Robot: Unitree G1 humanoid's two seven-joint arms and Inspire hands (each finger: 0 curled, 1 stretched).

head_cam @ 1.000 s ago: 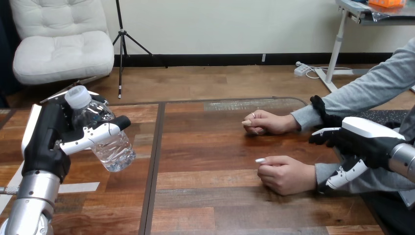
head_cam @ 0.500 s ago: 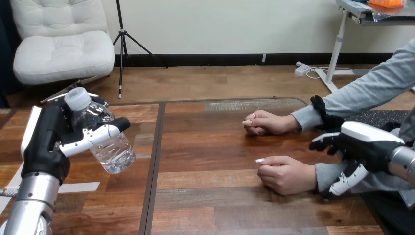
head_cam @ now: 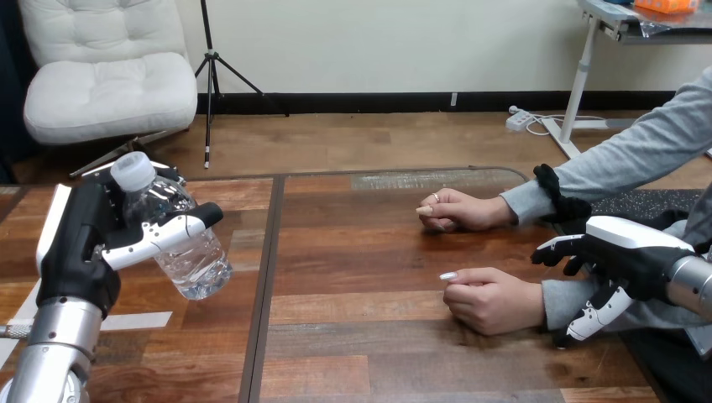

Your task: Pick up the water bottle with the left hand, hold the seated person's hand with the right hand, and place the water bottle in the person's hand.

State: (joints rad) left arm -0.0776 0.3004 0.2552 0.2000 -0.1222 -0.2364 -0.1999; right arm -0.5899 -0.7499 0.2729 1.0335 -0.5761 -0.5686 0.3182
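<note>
Fingers of the robot's left hand (head_cam: 80, 243) are clamped on a clear plastic water bottle (head_cam: 185, 239) with a white cap, at the left side of the scene. The thumb crosses the front of the bottle and the other fingers wrap behind it. The bottle is tilted, with its cap up toward the far left and its base down toward the near right. It is held up above the left part of the brown wooden table (head_cam: 378, 353), and its base looks clear of the planks. The silver forearm rises from the near left corner.

Right of the table's middle, both of the person's hands rest on the wood, loosely closed and holding nothing. The person's far hand (head_cam: 458, 210) lies toward the far edge, and the person's near hand (head_cam: 491, 298) lies closer to the robot, the two apart from each other.

At the right edge, the right hand (head_cam: 625, 260) hovers at the grey sleeve (head_cam: 558, 302) just behind the near hand's wrist. Its fingers are apart from the thumb and loosely bent, with the fingers over the sleeve and the thumb at its near side. They are not closed round it, and I cannot tell whether they touch the cloth. This hand is well apart from the bottle.
</note>
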